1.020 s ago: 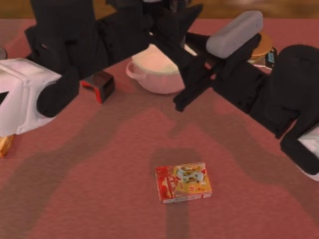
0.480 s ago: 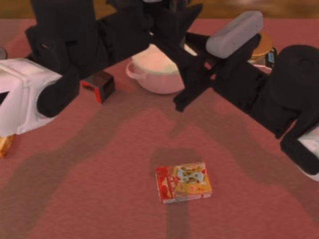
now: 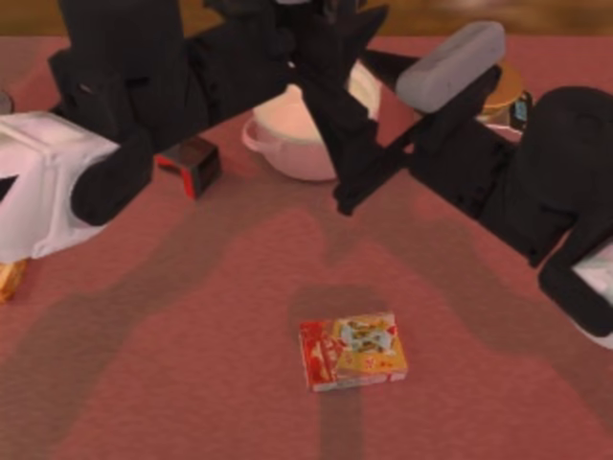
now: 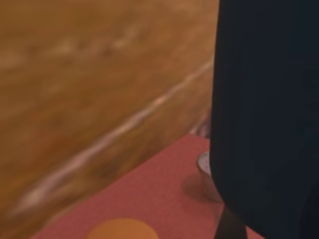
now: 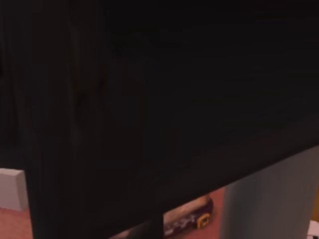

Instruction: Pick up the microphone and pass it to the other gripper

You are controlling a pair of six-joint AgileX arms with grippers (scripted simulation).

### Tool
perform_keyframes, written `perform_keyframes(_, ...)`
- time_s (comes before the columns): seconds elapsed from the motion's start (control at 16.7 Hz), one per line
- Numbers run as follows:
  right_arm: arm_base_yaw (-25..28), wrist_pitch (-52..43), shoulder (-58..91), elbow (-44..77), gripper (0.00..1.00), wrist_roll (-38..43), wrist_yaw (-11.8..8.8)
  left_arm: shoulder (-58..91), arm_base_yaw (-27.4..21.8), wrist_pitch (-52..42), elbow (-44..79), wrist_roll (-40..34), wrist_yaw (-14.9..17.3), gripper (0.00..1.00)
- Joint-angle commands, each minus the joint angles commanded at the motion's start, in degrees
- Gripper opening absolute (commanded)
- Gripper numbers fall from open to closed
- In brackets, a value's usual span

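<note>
Meeting over the pink pot (image 3: 287, 144) at the far middle of the table (image 3: 172, 316): left gripper (image 3: 330, 43) and right gripper (image 3: 350, 177), close together in the top view.

- Changed since half a second ago: dark shape of the right gripper shifted across the pot, uncovering more of the far right rim. Rest of both arms as before.
- Microphone (image 4: 264, 119): not made out in the top view, hidden among the arms. Likely the dark navy mass filling one side of the left wrist view, close to that camera.
- Right wrist view: dark.
- Grip of either gripper: cannot tell.
- Reading: handover likely under way, not yet shown complete.
- Unmoved: snack box (image 3: 352, 351) near middle, small red-and-black box (image 3: 189, 165) left of the pot.
</note>
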Motion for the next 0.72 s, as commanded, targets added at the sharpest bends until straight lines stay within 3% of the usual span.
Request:
perform_keyframes(0.54, -0.01, 0.00, -0.01, 0.02, 1.00, 0.00, 0.00, -0.02, 0.00, -0.02, -0.03, 0.08, -0.03, 0.00)
perform_keyframes(0.72, -0.57, -0.19, -2.41, -2.35, 1.00, 0.01, -0.27, -0.80, 1.49, -0.16, -0.80, -0.13, 1.27, 0.00)
